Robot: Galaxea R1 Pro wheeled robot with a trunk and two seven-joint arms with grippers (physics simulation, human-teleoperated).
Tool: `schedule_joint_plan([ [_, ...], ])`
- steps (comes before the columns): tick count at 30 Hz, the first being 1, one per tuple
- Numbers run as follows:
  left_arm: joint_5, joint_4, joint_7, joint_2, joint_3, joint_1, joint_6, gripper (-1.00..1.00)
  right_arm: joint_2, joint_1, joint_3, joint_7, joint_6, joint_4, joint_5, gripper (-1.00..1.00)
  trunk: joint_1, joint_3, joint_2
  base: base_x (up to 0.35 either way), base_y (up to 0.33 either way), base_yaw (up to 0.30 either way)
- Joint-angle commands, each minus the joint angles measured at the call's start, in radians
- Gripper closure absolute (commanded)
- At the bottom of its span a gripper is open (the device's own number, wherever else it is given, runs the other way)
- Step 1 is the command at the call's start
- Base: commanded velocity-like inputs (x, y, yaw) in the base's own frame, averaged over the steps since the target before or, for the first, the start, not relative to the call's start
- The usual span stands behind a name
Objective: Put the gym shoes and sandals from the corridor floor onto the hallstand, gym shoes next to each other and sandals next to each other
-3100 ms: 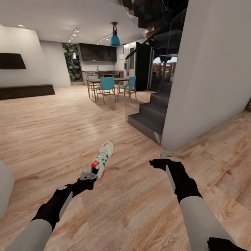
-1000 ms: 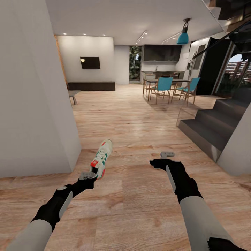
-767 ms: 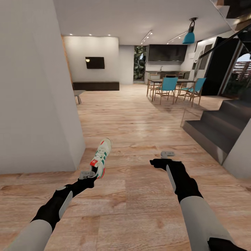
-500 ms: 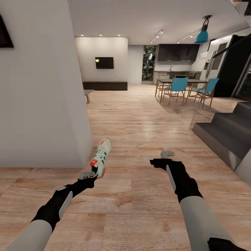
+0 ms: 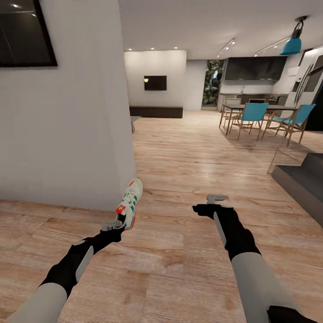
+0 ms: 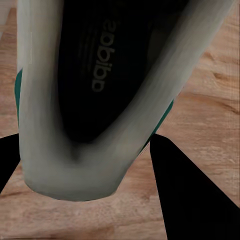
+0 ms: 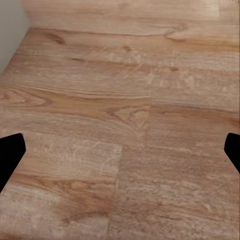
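My left gripper [image 5: 117, 224] is shut on the heel of one white gym shoe [image 5: 130, 203] with green stripes and a red-orange heel, held above the corridor floor [image 5: 179, 251] with its toe pointing away from me. The left wrist view looks into the shoe's dark opening [image 6: 100, 85], with black fingers [image 6: 185, 195] on either side. My right gripper [image 5: 216, 198] hovers open and holds nothing; its wrist view looks down on bare wood planks [image 7: 125, 130] with the fingertips [image 7: 10, 155] wide apart. The sandals and the hallstand are out of view.
A white wall corner [image 5: 121, 134] stands close on the left, just beyond the held shoe. Dark stair steps [image 5: 300, 179] sit at the right. Far ahead are a dining table with teal chairs [image 5: 255, 114] and a low dark cabinet [image 5: 155, 111].
The whole view has swung to the left: the white wall has come in on the left and the stairs have slid to the right edge. Both arms and the held shoe keep their pose.
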Motion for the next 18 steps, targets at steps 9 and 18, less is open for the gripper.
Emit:
schedule_joint_plan([
  [9,0.011,-0.001,-0.004,0.0,0.001,-0.001,0.009,1.0,0.001,0.0,-0.004,0.009,0.005,-0.002,0.011,-1.0,0.0,0.009,0.0,0.007,-0.002,0.239],
  [18,0.012,-0.001,-0.004,0.0,0.001,-0.001,0.009,1.0,0.001,0.0,-0.004,0.009,0.004,-0.002,0.011,-1.0,0.0,0.019,0.0,0.162,-0.124,0.238],
])
